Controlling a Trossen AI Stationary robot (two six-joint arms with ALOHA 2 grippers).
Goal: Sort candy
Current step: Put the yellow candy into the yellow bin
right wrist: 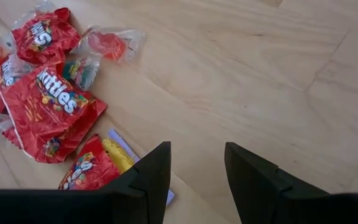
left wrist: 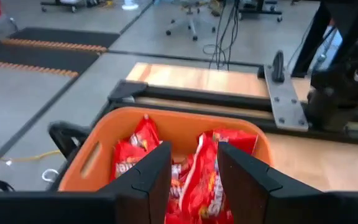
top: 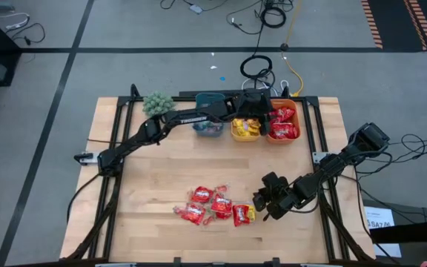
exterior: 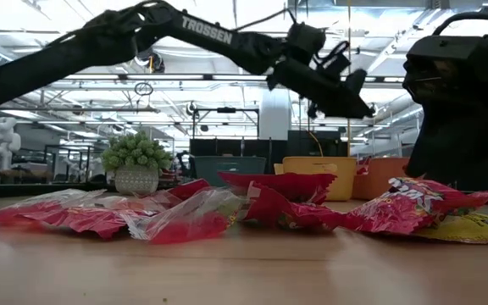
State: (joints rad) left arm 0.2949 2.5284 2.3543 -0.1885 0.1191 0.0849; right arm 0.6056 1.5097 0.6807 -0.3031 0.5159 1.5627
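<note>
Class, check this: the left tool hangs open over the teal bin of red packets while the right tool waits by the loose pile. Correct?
Not quite. The left tool hangs over the orange bin, as the left wrist view shows; the right tool waits by the loose pile.

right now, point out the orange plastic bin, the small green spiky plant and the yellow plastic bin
orange plastic bin (left wrist: 92, 155), left wrist view, on its front wall
small green spiky plant (exterior: 135, 151), low view, on its foliage
yellow plastic bin (exterior: 316, 169), low view, on its front wall

Teal bin (top: 209, 124), yellow bin (top: 245, 130), orange bin (top: 283, 133), plant (top: 157, 103)
</note>
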